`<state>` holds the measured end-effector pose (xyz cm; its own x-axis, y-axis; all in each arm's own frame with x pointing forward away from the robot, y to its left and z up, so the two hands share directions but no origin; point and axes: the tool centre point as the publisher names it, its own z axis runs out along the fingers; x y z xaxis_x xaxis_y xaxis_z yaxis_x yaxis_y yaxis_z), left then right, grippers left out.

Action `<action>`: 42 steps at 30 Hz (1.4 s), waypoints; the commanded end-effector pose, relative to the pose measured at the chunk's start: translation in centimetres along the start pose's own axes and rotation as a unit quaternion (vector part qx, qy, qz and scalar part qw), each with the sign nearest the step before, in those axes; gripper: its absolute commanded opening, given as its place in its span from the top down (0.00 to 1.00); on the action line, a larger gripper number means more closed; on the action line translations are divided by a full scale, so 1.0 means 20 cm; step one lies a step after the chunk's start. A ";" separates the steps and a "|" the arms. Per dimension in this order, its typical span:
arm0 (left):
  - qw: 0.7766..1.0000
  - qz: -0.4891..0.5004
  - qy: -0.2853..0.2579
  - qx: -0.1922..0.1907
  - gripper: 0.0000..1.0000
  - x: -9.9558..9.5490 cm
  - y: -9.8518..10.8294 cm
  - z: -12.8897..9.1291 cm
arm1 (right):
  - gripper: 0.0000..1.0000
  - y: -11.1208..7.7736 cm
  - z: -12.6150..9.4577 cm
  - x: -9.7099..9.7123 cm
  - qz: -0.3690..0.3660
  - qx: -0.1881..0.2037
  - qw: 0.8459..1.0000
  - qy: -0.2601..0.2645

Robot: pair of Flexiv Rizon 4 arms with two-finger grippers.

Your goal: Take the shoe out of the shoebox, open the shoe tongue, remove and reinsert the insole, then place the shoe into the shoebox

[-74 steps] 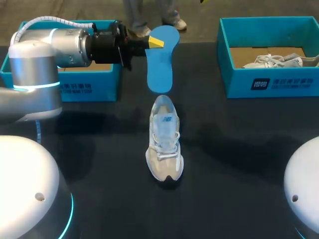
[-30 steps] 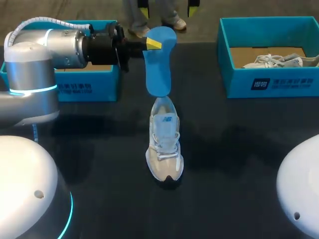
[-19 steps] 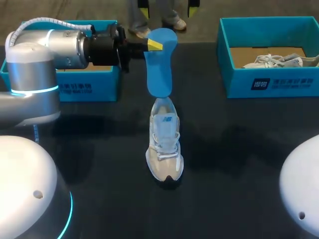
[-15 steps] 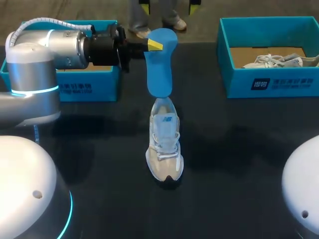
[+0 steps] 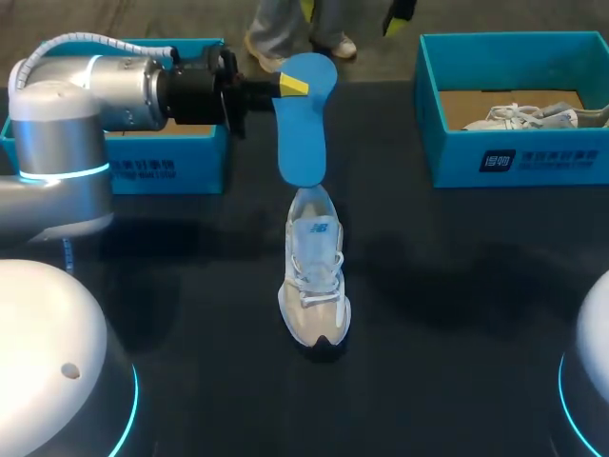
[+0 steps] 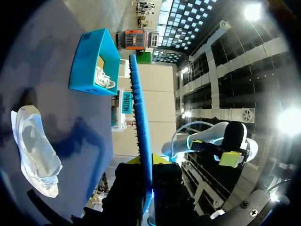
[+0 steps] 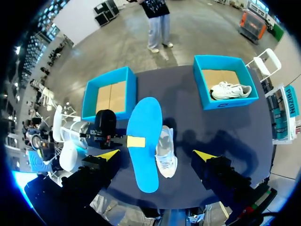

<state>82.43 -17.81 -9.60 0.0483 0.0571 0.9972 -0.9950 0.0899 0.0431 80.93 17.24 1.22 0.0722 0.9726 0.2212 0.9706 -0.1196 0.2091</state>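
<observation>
A blue insole [image 5: 303, 124] is held flat above the table's far middle, and my left gripper [image 5: 291, 85] is shut on its far half. In the left wrist view the insole [image 6: 140, 113] shows edge-on, pinched between my left gripper's [image 6: 143, 162] fingers. The light grey shoe [image 5: 314, 276] lies on the dark table just below the insole's near end, toe toward me. The empty blue shoebox [image 5: 171, 157] stands at the far left, behind my left arm. My right gripper [image 7: 156, 154] is open high above the table, looking down on insole [image 7: 145, 141] and shoe [image 7: 166, 151].
A second blue box [image 5: 514, 143] at the far right holds another white shoe [image 5: 523, 114]. My arms' white bases [image 5: 48, 371] fill the near corners. Dark tabletop [image 5: 457, 286] surrounds the shoe.
The left gripper has kept hold of the insole, which has stayed about where it was. The right arm's base has swung toward the right edge.
</observation>
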 end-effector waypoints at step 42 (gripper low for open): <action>1.000 0.006 -0.002 -0.001 1.00 0.02 0.04 -0.04 | 0.00 -0.03 0.29 -0.45 0.077 -0.018 0.806 0.586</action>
<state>81.78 -17.05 -9.21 0.0361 0.0570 0.9977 -0.9955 0.0891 0.0309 81.54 9.65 -5.60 0.0512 0.5759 0.8159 0.9666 -0.2339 0.1045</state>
